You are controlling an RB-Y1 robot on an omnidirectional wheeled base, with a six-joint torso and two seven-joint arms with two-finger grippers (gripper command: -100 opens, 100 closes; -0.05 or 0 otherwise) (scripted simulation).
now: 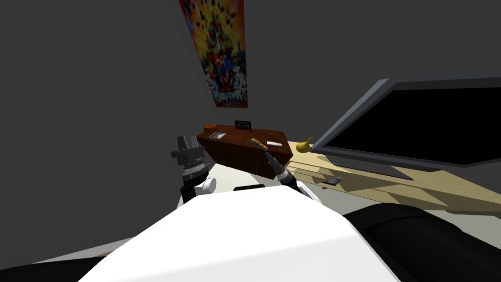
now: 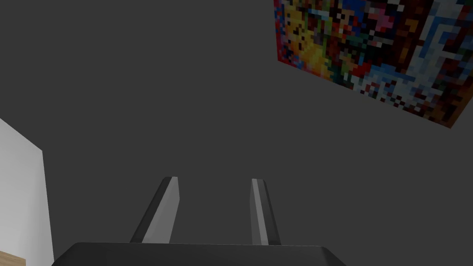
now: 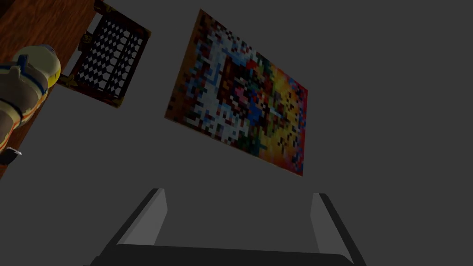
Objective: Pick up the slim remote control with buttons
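A slim white remote (image 1: 274,144) lies on top of a dark brown dresser (image 1: 244,154), toward its right end. My right gripper (image 1: 268,155) reaches up to the dresser's front edge, just short of the remote. In the right wrist view that gripper (image 3: 238,194) is open with nothing between its fingers, and it looks past the dresser top (image 3: 32,23) at the wall. My left gripper (image 1: 182,142) is raised to the left of the dresser. In its own view the left gripper (image 2: 215,182) has its fingers apart and holds nothing.
On the dresser stand a black lattice rack (image 1: 243,126), an orange object (image 1: 210,127), a flat grey item (image 1: 217,134) and a cream striped object (image 3: 23,87). To the right, a large television (image 1: 421,127) and a yellow gourd (image 1: 304,145) sit on a pale wooden stand (image 1: 372,183). A colourful poster (image 1: 220,54) hangs above.
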